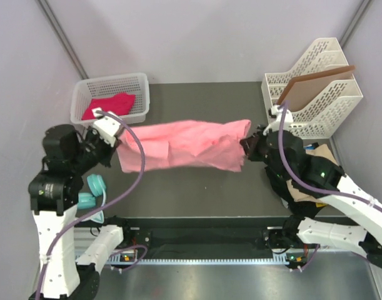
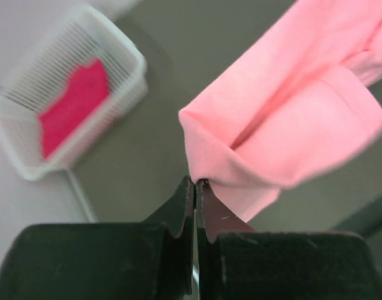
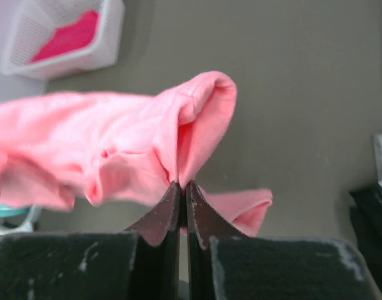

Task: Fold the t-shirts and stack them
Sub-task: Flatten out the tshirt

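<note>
On my left wrist feed the basket (image 2: pixel 53 69) and the magenta shirt (image 2: pixel 75 106) in it were blurred; the pink shirt (image 2: pixel 291 119) ran off the right edge.

both arms are built from white moulded link shells joined by chunky black motor housings. the left arm (image 1: pixel 53 209) has a round black joint drum; the right arm (image 1: pixel 341 200) shows a small green light (image 1: pixel 321 167) on its black housing. a thin purple cable (image 1: pixel 142 164) loops along each arm up to a white wrist block (image 1: pixel 106 125). the left claw (image 2: pixel 196 184) and right claw (image 3: pixel 182 186) have dark, tapered fingers, reddish-brown at the tips, on scuffed matt black bodies.
</note>
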